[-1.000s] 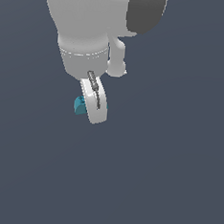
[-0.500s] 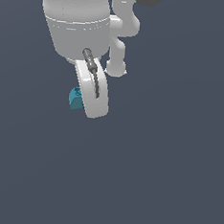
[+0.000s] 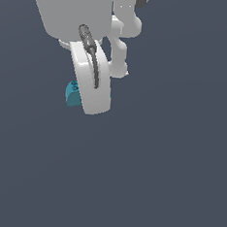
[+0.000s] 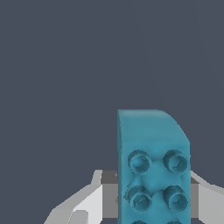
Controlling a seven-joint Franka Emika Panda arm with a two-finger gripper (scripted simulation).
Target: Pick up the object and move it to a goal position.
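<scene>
The claw (image 3: 89, 101) pinches the teal block (image 3: 72, 93) in mid-air, much of it jutting past the fingers, so a sharp swing could probably twist it loose.

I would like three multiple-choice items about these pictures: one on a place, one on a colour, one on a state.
1. In the exterior view, where does the block show?
A. at the tool's left edge
B. far to its right
C. above the arm

2. What colour is the block?
A. red
B. teal-blue
C. yellow

3. How does the tool stand?
A. open, empty
B. shut on the block
C. out of view

Key: A, it peeks out on the exterior view's left; B, both views show teal; B, the wrist view shows fingers flanking it.
</scene>
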